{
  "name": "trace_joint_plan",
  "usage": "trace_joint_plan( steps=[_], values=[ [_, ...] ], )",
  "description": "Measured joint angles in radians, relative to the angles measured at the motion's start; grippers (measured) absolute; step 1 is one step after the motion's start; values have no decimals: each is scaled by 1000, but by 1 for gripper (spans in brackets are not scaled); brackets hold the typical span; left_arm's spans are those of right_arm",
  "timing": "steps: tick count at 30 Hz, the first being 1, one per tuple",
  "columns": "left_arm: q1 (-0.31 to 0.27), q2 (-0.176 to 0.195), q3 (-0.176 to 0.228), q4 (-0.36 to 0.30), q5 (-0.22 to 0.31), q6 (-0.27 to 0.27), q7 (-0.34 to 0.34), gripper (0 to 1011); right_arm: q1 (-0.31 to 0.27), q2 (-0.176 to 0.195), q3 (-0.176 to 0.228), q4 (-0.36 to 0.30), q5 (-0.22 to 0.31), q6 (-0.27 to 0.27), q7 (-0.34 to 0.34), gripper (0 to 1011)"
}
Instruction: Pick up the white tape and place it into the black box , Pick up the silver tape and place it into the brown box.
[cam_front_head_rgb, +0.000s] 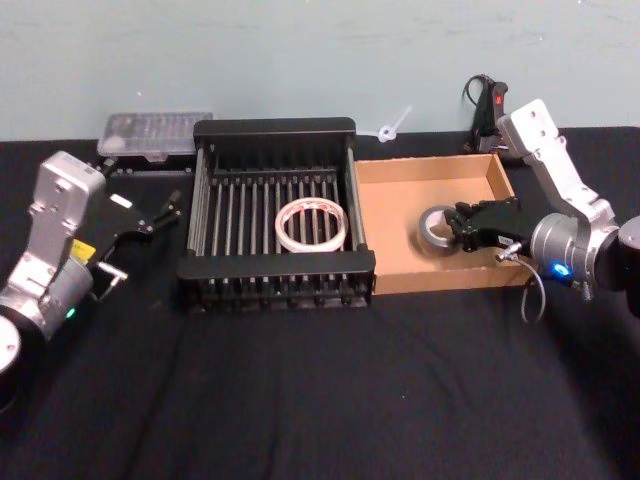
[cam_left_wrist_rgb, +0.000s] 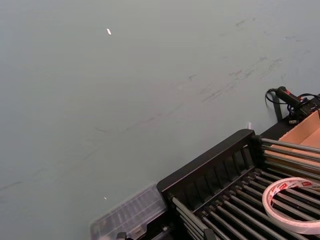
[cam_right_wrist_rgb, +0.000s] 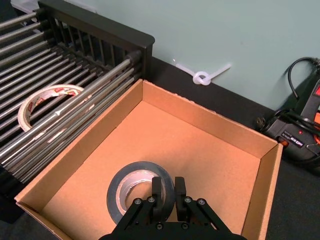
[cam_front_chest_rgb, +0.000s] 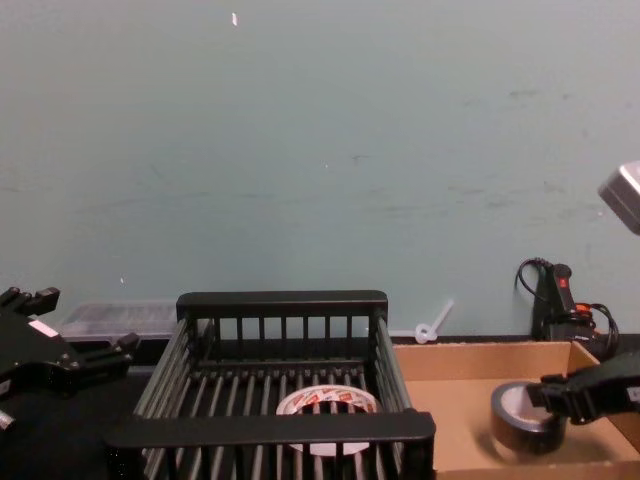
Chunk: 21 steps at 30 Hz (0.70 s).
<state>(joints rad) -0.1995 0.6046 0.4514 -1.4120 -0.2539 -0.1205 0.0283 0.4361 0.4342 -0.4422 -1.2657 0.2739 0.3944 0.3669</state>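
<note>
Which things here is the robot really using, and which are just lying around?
For the job:
- white tape, lying in the black box
- silver tape, in the brown box, right gripper shut on its rim
- left gripper, open, left of the black box

Just lying about:
- clear plastic case
- white zip tie
- black tool with cord

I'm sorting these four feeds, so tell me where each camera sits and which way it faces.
Head: high, looking down at the black box, brown box, both arms.
Chest: low, facing the wall across both boxes; left gripper at the left edge.
Left wrist: faces the wall over the black box and white tape.
Right wrist: above the brown box; right gripper shut on the silver tape.
All but the left wrist show both tapes.
</note>
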Motion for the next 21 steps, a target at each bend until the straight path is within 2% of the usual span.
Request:
trace_joint_plan(
  steps=[19, 21],
  values=[
    [0, 0, 0, 0, 0, 0, 0, 1001, 1, -3, 1, 5, -4, 3, 3, 158],
    [0, 0, 0, 0, 0, 0, 0, 1001, 1, -3, 1, 5, -4, 3, 3, 181]
  ],
)
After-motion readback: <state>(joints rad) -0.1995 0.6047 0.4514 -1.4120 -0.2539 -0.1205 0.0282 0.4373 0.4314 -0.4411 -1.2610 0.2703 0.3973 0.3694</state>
